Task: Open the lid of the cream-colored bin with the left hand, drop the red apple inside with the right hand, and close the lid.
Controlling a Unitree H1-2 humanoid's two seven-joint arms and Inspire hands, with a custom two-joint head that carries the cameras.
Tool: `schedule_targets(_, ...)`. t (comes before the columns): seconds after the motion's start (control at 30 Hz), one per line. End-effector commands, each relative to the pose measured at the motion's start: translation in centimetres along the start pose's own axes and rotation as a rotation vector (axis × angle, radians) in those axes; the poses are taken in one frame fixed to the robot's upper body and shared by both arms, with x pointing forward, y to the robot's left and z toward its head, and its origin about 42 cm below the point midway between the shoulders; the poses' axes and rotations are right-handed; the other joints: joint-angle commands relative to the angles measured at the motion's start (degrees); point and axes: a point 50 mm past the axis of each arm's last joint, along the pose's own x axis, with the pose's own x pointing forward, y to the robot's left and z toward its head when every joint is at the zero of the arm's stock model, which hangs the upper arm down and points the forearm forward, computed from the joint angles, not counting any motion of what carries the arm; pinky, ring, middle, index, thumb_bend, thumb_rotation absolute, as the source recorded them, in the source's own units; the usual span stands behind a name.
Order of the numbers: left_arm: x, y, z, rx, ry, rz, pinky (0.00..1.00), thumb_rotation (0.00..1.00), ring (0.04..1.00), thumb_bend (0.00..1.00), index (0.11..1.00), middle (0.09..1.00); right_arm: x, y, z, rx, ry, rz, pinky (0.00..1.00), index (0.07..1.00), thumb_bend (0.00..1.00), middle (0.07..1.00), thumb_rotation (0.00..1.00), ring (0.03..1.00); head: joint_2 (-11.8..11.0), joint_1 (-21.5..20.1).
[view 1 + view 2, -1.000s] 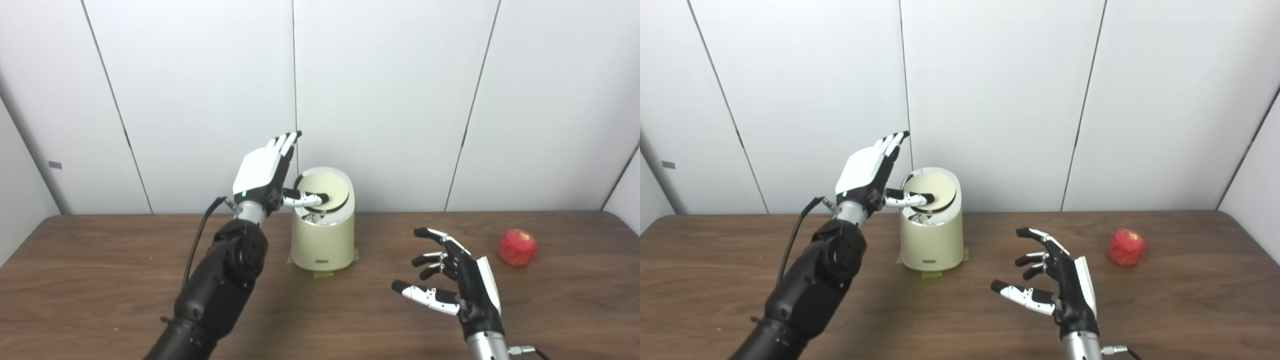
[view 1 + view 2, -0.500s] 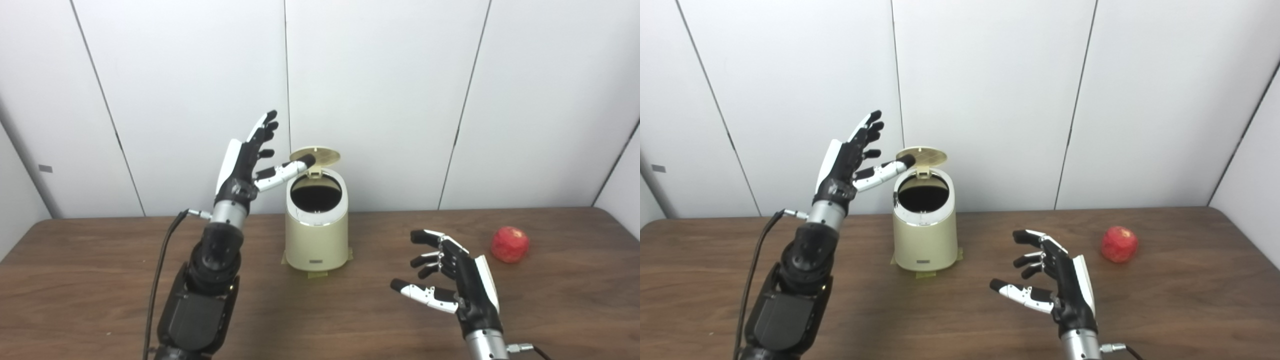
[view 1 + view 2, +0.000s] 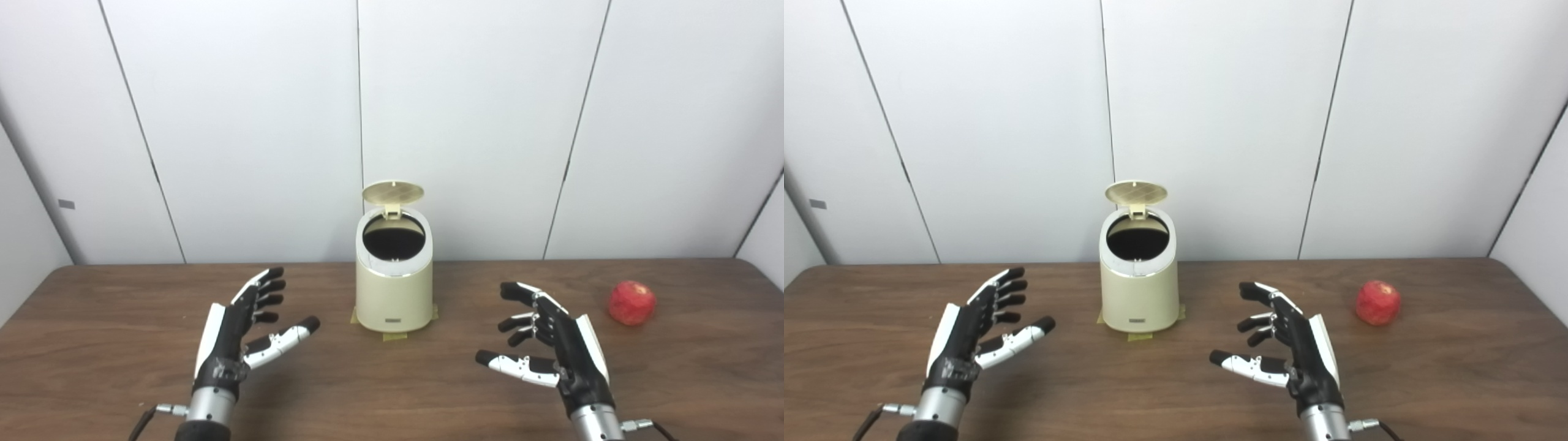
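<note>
The dark brown wood-grain desk [image 3: 392, 392] runs wide from the white panelled wall [image 3: 478, 122] toward the camera, with broad bare surface on both sides of the cream-colored cylindrical bin [image 3: 394, 288], which stands near the far edge on strips of tape. Its round hinged lid [image 3: 392, 192] is tipped up at the back, leaving the dark mouth uncovered. The left hand [image 3: 236, 331] hovers low, well left of the bin, fingers spread and holding nothing. The right hand [image 3: 554, 343] hovers between bin and red apple [image 3: 633, 302], fingers apart, empty. The apple lies near the desk's right edge, apart from the hand.
</note>
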Motion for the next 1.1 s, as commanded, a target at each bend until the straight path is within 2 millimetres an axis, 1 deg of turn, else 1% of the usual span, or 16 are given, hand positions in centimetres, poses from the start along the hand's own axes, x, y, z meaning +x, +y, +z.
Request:
schedule_targets(0.0,0.8,0.0,2.0,-0.031,-0.121,-0.004,0.68,0.29,0.773,0.82,0.860,0.823,1.0,-0.7,1.6,-0.005,-0.073,-0.016,0.42,0.780,0.67,0.787,0.01,0.566,-0.01,-0.25)
schedule_targets(0.07,0.4,-0.2,1.5,-0.037,-0.115,-0.025,0.68,0.28,0.778,0.82,0.854,0.826,1.4,-1.3,1.9,-0.028,-0.067,-0.013,0.43,0.808,0.70,0.805,0.03,0.591,-0.21,-2.17)
schedule_targets(0.13,0.0,-0.3,1.2,-0.046,-0.110,-0.039,0.67,0.28,0.774,0.82,0.852,0.826,2.1,-2.6,2.4,-0.072,-0.051,0.017,0.46,0.848,0.75,0.832,0.07,0.628,-0.53,-6.15)
schedule_targets(0.17,0.0,-0.3,1.1,-0.050,-0.110,-0.042,0.66,0.27,0.769,0.82,0.852,0.826,2.5,-3.2,2.7,-0.102,-0.040,0.034,0.47,0.864,0.77,0.843,0.10,0.640,-0.62,-6.70)
schedule_targets(0.27,-0.1,-0.1,0.6,-0.048,-0.107,-0.037,0.68,0.26,0.777,0.80,0.855,0.828,3.7,-5.4,4.0,-0.240,-0.010,0.074,0.48,0.889,0.81,0.874,0.21,0.661,-1.71,-11.58)
schedule_targets(0.3,-0.1,0.1,0.5,-0.048,-0.105,-0.036,0.69,0.26,0.782,0.80,0.855,0.829,4.1,-6.1,4.3,-0.288,0.004,0.078,0.48,0.892,0.82,0.877,0.22,0.663,-2.50,-14.24)
schedule_targets(0.37,0.1,0.5,0.3,-0.063,-0.108,-0.043,0.70,0.24,0.782,0.79,0.856,0.830,5.3,-7.8,5.0,-0.404,0.045,0.094,0.48,0.893,0.84,0.885,0.26,0.680,-3.18,-16.29)
schedule_targets(0.4,0.2,0.8,0.2,-0.059,-0.111,-0.044,0.70,0.24,0.782,0.78,0.858,0.833,5.9,-8.8,5.3,-0.450,0.068,0.091,0.50,0.899,0.84,0.900,0.27,0.703,-3.61,-17.68)
schedule_targets(0.43,0.3,1.0,0.1,-0.054,-0.110,-0.044,0.69,0.23,0.776,0.78,0.857,0.832,6.6,-9.7,5.5,-0.488,0.086,0.085,0.59,0.896,0.85,0.913,0.26,0.770,-4.33,-19.75)
schedule_targets(0.5,0.4,1.4,0.1,-0.046,-0.105,-0.042,0.69,0.20,0.779,0.75,0.860,0.835,8.0,-11.7,5.7,-0.526,0.114,0.064,0.63,0.886,0.86,0.917,0.23,0.812,-4.93,-21.36)
schedule_targets(0.63,0.6,1.8,0.1,-0.039,-0.083,-0.041,0.68,0.15,0.785,0.70,0.863,0.844,10.0,-15.4,6.5,-0.607,0.148,-0.002,0.60,0.874,0.85,0.915,0.15,0.808,-5.62,-23.27)
schedule_targets(0.73,0.7,2.1,0.1,-0.035,-0.069,-0.043,0.69,0.15,0.794,0.68,0.867,0.847,10.8,-17.6,7.3,-0.666,0.168,-0.045,0.56,0.878,0.84,0.923,0.13,0.782,-5.66,-23.97)
schedule_targets(0.8,0.8,2.1,0.3,-0.029,-0.068,-0.045,0.68,0.13,0.791,0.68,0.870,0.847,11.3,-19.1,7.7,-0.699,0.178,-0.060,0.54,0.874,0.84,0.913,0.12,0.762,-5.73,-24.33)
schedule_targets(0.93,0.9,2.1,0.4,-0.017,-0.066,-0.051,0.64,0.03,0.773,0.65,0.871,0.848,12.2,-21.1,7.8,-0.766,0.235,-0.067,0.61,0.884,0.87,0.918,0.17,0.799,-6.04,-24.76)
schedule_targets(1.0,0.9,2.1,0.6,-0.024,-0.067,-0.055,0.64,0.01,0.770,0.64,0.871,0.849,12.7,-21.6,7.6,-0.788,0.271,-0.064,0.61,0.889,0.88,0.922,0.18,0.805,-5.90,-24.85)
schedule_targets(1.07,0.9,2.1,0.8,-0.021,-0.066,-0.058,0.64,0.00,0.766,0.65,0.873,0.855,13.3,-22.0,7.4,-0.799,0.313,-0.055,0.65,0.898,0.88,0.937,0.16,0.838,-5.84,-24.84)
